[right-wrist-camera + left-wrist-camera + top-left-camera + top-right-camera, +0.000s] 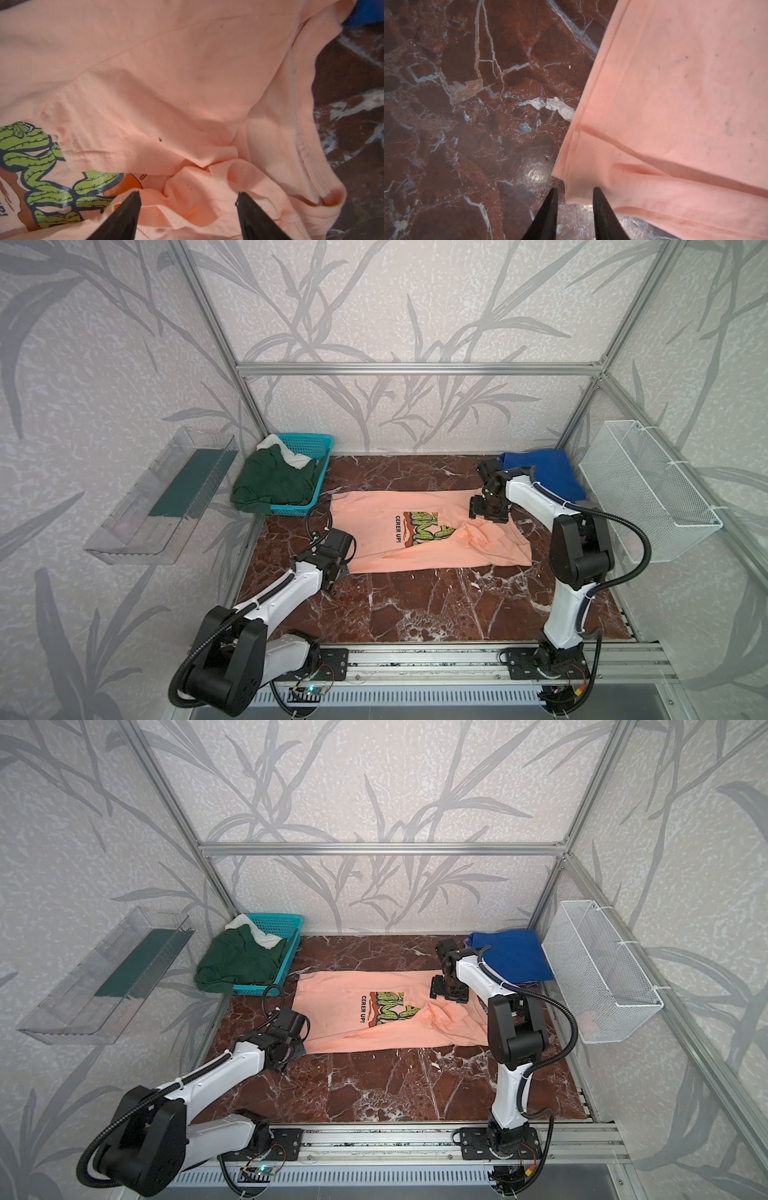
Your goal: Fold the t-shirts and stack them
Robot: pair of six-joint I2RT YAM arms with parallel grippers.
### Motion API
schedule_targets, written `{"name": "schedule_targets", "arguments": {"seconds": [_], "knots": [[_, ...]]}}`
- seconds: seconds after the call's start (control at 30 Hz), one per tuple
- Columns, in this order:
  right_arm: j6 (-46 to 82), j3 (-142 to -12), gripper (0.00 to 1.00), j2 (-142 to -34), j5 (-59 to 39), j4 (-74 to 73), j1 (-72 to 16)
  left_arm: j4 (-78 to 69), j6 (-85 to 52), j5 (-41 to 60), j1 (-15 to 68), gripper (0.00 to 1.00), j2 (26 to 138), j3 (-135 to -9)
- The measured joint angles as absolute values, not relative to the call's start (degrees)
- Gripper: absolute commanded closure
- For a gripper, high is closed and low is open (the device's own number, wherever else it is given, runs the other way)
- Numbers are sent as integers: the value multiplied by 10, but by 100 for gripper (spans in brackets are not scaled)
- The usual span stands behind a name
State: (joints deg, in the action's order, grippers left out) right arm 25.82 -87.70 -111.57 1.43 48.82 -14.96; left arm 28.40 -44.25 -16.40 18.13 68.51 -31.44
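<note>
Peach-pink t-shirt (365, 539) lies spread on the table (415, 605), print up, one hem corner just beside the teal basket (309, 440) (the end farthest from the basket is rumpled). Dark green t-shirt (270, 485) and white t-shirt (297, 458) are heaped in the basket, the green spilling over its rim. Blue t-shirt (548, 472) lies well apart from the basket, beyond the peach one. Left gripper (575, 190): jaws a little apart, a corner of the basket-side hem between their tips, not pinched. Right gripper (188, 194): jaws wide apart over the rumpled end, gripping nothing.
</note>
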Motion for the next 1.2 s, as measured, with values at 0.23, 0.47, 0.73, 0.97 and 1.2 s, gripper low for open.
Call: {"name": "schedule_targets", "arguments": {"seconds": [0.23, 0.47, 0.73, 0.97, 1.2], "knots": [[258, -861, 25, -1116, 10, 480, -141, 241, -462, -130, 172, 70, 710, -294], [256, -859, 25, -1112, 8, 479, -135, 212, -478, -113, 170, 87, 721, -288], [256, -858, 25, -1101, 4, 478, -134, 214, -480, -103, 167, 85, 718, -289], [256, -856, 25, -1096, -2, 478, -134, 244, -480, -94, 166, 85, 691, -290], [256, -856, 25, -1096, -6, 477, -134, 263, -477, -89, 163, 91, 672, -290]]}}
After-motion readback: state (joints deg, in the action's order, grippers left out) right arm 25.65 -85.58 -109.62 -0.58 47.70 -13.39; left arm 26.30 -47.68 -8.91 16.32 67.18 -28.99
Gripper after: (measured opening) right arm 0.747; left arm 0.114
